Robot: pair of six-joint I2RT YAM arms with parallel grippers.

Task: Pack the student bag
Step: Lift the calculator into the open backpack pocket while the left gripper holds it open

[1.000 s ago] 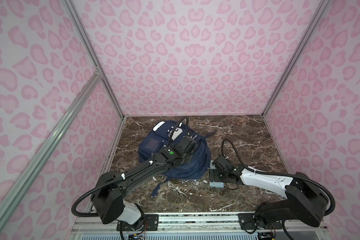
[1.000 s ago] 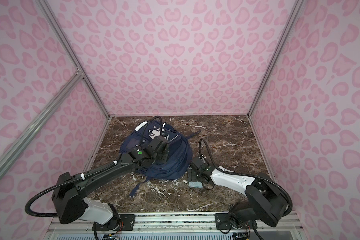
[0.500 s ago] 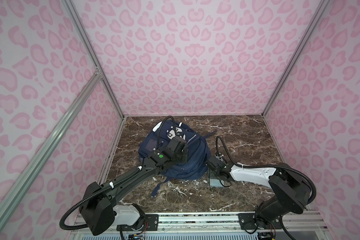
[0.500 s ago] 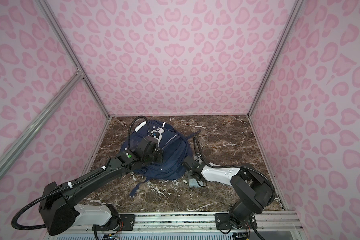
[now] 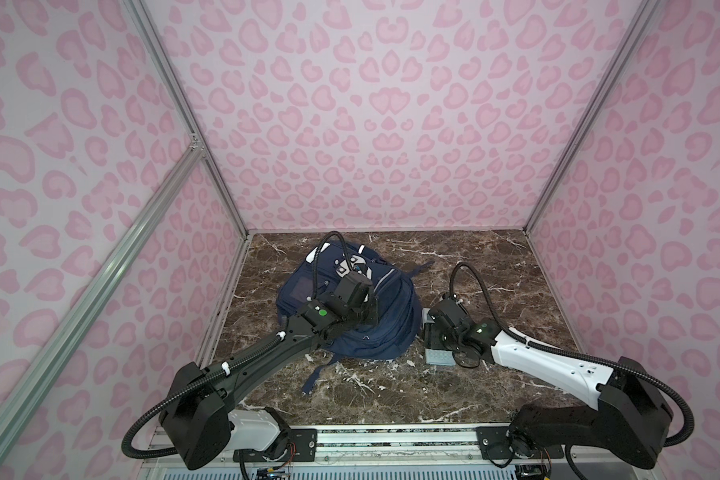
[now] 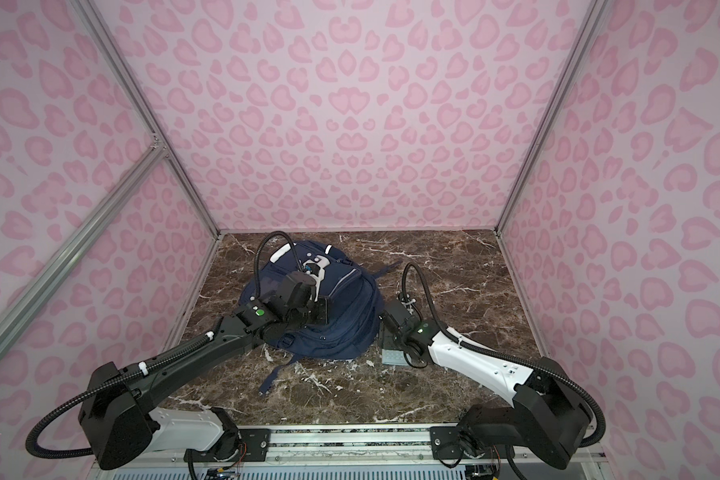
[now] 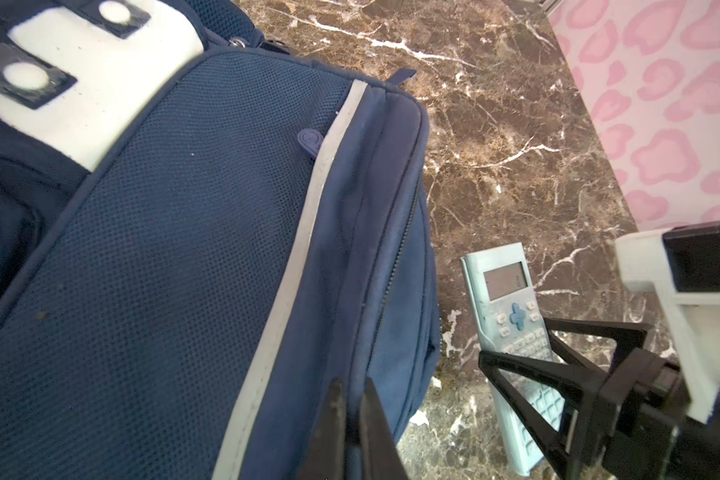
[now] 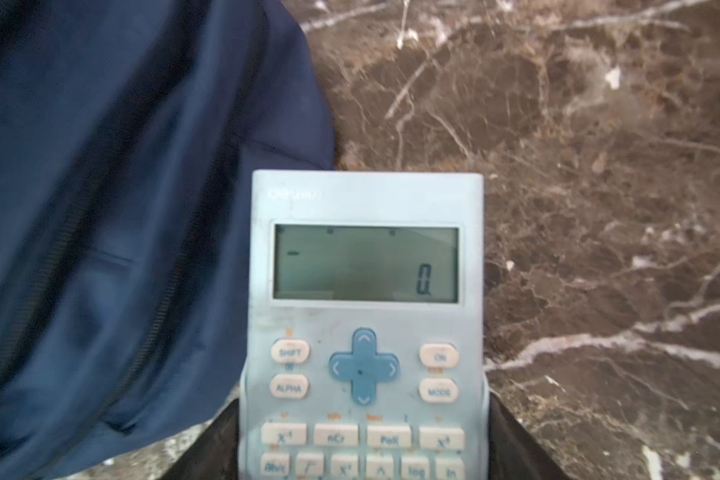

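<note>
The large navy blue fabric backpack (image 5: 391, 324) slumps on the brown marble surface (image 5: 495, 270) beneath the left pincer (image 7: 352, 386), pinched closed at its zip seam; soft and floppy, it likely lifts best there. Beside it, the right pincer (image 8: 362, 403) straddles a pale blue calculator (image 8: 366, 199), grip uncertain.

Bright and evenly lit from above in both top views, with only soft, faint shadows and straight edges bowed toward the corners, crisp on the student bag (image 7: 163, 249) weave in the left wrist view but smeared and soft around the calculator (image 8: 366, 316) in the right wrist view.
</note>
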